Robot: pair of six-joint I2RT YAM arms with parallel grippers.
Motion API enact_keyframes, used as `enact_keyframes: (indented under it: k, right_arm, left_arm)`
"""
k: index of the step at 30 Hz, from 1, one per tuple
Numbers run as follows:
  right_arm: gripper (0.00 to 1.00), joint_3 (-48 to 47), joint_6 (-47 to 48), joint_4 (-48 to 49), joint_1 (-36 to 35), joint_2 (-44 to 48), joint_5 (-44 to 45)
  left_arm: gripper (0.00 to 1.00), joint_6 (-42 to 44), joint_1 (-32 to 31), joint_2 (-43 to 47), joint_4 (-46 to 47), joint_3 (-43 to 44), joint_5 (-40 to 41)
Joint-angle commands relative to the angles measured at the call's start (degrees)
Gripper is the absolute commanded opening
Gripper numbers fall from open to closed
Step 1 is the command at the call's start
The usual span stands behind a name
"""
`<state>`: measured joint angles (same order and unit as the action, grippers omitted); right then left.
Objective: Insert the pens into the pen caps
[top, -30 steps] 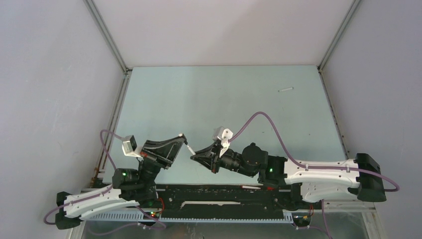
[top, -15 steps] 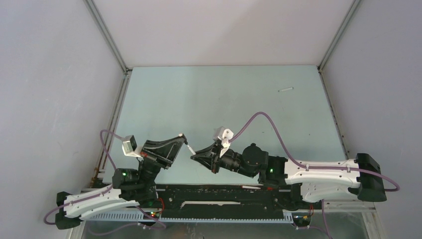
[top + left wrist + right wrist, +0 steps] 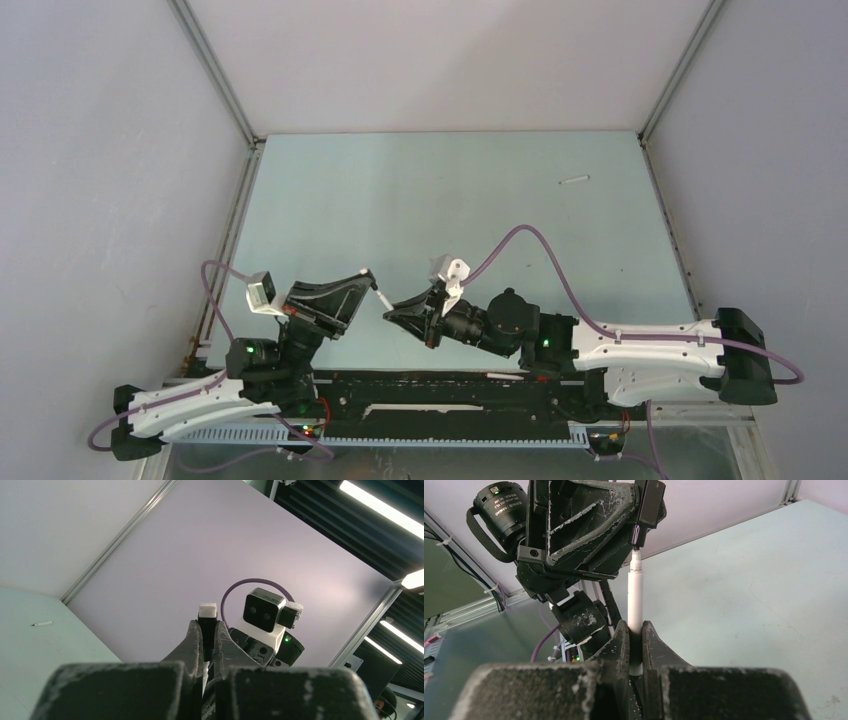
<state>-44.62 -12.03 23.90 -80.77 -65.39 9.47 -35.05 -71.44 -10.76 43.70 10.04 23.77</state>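
A black pen cap (image 3: 207, 636) with a white end sits pinched in my left gripper (image 3: 207, 625), which is shut on it. My right gripper (image 3: 635, 626) is shut on a white pen (image 3: 635, 592) that stands straight out of its fingers. The pen's narrow tip meets the open end of the pen cap (image 3: 638, 536). In the top view the left gripper (image 3: 365, 273) and right gripper (image 3: 388, 311) face each other above the near middle of the table, with the pen (image 3: 380, 298) bridging the gap. A second pen (image 3: 574, 180) lies far back on the right.
The pale green table (image 3: 450, 220) is walled by grey panels on three sides. The second pen (image 3: 42, 624) also shows at the left of the left wrist view. Purple cables loop from both arms.
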Motion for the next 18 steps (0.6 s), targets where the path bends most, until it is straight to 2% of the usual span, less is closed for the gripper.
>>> enact_keyframes:
  k: [1, 18]
  right_arm:
    - [0.00, -2.65, 0.00, 1.76, -0.39, 1.30, 1.16]
    - [0.00, -3.96, -0.56, 0.39, -0.44, 1.39, 1.89]
  left_arm:
    - [0.00, 0.48, 0.34, -0.48, 0.69, -0.54, -0.39]
    - [0.00, 0.51, 0.34, -2.40, 0.63, -1.27, 0.21]
